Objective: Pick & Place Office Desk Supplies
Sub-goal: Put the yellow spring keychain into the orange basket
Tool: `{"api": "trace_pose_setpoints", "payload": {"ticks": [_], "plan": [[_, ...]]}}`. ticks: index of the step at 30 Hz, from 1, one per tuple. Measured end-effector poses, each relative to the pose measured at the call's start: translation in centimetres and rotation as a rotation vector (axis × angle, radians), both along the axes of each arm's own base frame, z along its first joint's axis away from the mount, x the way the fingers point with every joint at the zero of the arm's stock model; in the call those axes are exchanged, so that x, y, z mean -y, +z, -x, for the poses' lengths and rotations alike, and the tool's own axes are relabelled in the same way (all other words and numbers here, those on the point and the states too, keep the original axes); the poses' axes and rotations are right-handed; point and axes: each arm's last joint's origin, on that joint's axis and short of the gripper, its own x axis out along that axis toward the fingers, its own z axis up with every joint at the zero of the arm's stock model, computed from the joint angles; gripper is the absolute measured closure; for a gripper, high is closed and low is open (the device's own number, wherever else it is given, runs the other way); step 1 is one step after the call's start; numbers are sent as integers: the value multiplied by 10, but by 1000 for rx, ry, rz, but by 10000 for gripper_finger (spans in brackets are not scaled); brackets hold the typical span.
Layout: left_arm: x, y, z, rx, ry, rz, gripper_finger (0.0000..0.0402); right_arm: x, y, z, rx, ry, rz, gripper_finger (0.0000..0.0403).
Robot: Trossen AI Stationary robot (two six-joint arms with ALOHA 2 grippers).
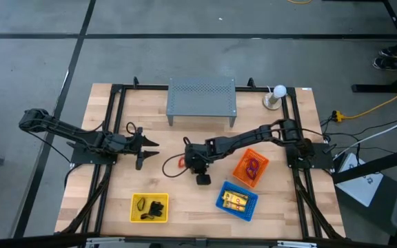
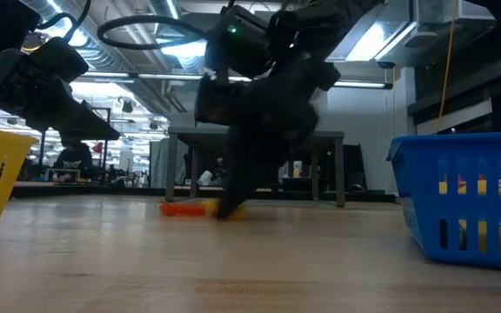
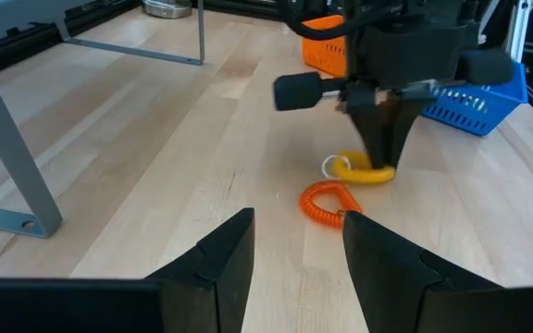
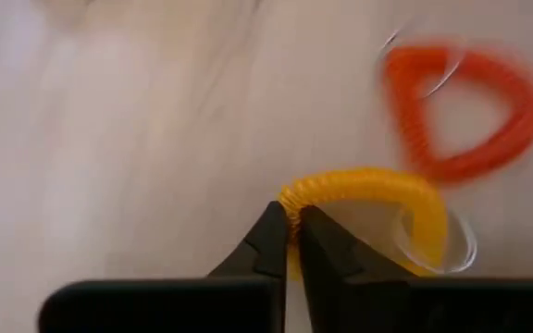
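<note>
A yellow coiled loop (image 4: 378, 185) with a small metal ring lies on the wooden table; an orange coiled loop (image 4: 461, 111) lies beside it. My right gripper (image 4: 292, 231) stands over the table's middle, pointing down, shut on the yellow loop (image 3: 364, 171). My left gripper (image 3: 296, 250) hovers open a short way to the left of both loops (image 1: 147, 147), touching nothing. The orange loop (image 3: 327, 203) rests flat on the table between the two grippers. My right gripper pinches the yellow loop's coiled cord (image 4: 290, 205) between its two fingertips, at the side of the loop away from the metal ring. The fingers come from above, pointing down. The loop appears to lie on the table.
The orange basket (image 1: 251, 167) and the blue basket (image 1: 237, 200) with yellow packets sit right of the right gripper. The yellow basket (image 1: 149, 208) with black clips is near the front edge. The grey perforated shelf (image 1: 202, 100) stands at the far side.
</note>
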Motion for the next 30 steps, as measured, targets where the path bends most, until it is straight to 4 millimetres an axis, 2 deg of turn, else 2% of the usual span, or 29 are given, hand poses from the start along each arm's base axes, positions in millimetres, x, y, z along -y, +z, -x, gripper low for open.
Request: {"api": "trace_pose_setpoints", "payload": {"ticks": [4,7,15,20,24,30], "plan": [[0,0,0,-2,-2,1,240,-1,11,18,-141,2,-4,393],[0,0,0,-4,-7,3,240,-2,29,30,-182,-8,50,393],[0,-1,0,-14,-5,6,240,-19,82,58,-165,-83,194,393],[0,-2,1,-23,-1,12,240,-32,106,82,-183,-185,309,393],[0,-2,1,-22,-2,15,240,-46,112,99,-222,-255,372,393],[0,-2,1,-21,-1,17,240,-62,106,114,-275,-307,401,393]]}}
